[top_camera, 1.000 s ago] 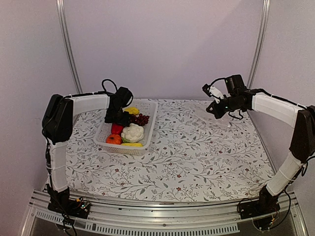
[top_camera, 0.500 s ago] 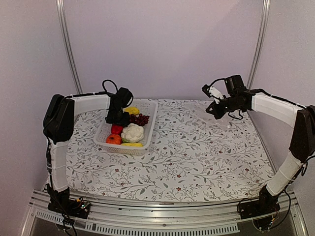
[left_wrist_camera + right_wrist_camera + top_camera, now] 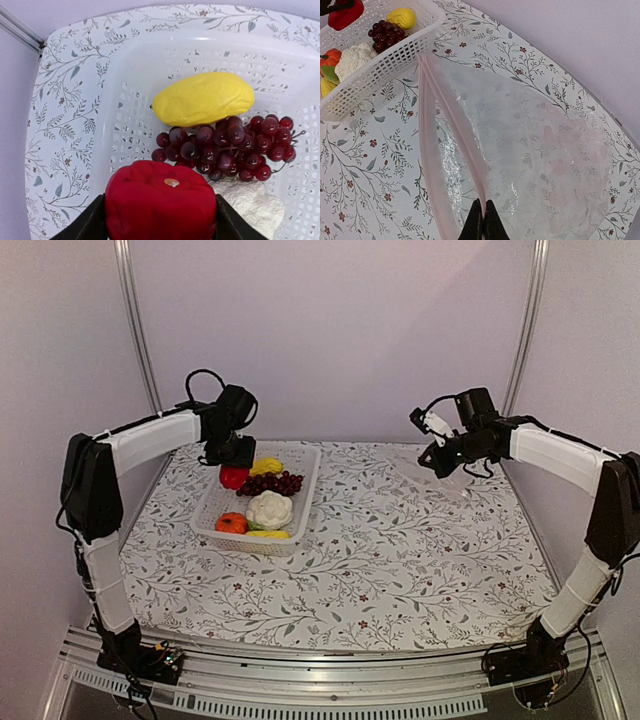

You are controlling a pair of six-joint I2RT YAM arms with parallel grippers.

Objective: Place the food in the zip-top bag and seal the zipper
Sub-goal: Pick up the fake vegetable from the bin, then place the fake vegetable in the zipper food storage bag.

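Observation:
My left gripper [image 3: 234, 472] is shut on the red pepper [image 3: 233, 478] and holds it above the far left end of the white basket [image 3: 303, 502]. The wrist view shows the pepper [image 3: 160, 200] between the fingers. In the basket lie the lemon [image 3: 267, 465], grapes [image 3: 286, 482], cauliflower [image 3: 269, 509], orange tomato [image 3: 231, 523] and corn [image 3: 268, 534]. My right gripper [image 3: 483, 221] is shut on the upper lip of the clear zip-top bag [image 3: 535, 150]. It lifts the pink zipper strip [image 3: 454, 125], so the mouth gapes toward the basket.
The basket [image 3: 385, 65] stands just left of the bag's mouth. The lower zipper lip [image 3: 427, 165] hangs above the floral tablecloth [image 3: 400, 560]. Metal frame posts [image 3: 140, 330] rise at the back corners. A wall stands close behind.
My left gripper has risen out of the basket with the red pepper. The right gripper has hardly moved and still holds the bag lip.

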